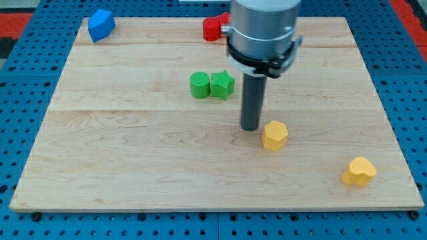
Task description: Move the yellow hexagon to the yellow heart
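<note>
The yellow hexagon [274, 135] lies on the wooden board right of centre. The yellow heart [359, 171] lies near the board's bottom right corner, well apart from the hexagon. My tip [251, 127] stands on the board just to the upper left of the hexagon, close to or touching its edge. The rod rises from there toward the view's top.
A green cylinder [199, 85] and a green star [223, 85] sit together above the centre. A red cylinder [212, 29] shows at the top, beside a red star partly hidden by the arm. A blue block [101, 25] is at the top left corner.
</note>
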Available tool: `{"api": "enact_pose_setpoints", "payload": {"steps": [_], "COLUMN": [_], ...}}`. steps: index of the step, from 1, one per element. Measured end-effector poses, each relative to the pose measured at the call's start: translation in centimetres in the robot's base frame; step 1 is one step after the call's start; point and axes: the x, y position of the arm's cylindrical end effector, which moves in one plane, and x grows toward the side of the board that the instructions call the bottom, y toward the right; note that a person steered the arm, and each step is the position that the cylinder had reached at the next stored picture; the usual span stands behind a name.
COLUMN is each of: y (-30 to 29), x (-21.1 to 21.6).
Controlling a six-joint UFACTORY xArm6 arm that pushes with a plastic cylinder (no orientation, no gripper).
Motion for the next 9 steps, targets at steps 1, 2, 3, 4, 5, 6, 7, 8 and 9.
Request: {"api": "enact_pose_setpoints", "payload": {"steps": [1,2,3,4,5,6,7,8,9], "y": [5.3,6.7,4.8,3.6,3.4,4.6,6.0,6.1,7.0], "x": [0.8,2.4,3.2,4.2,5.7,6.4,6.4,6.4,6.7]}}
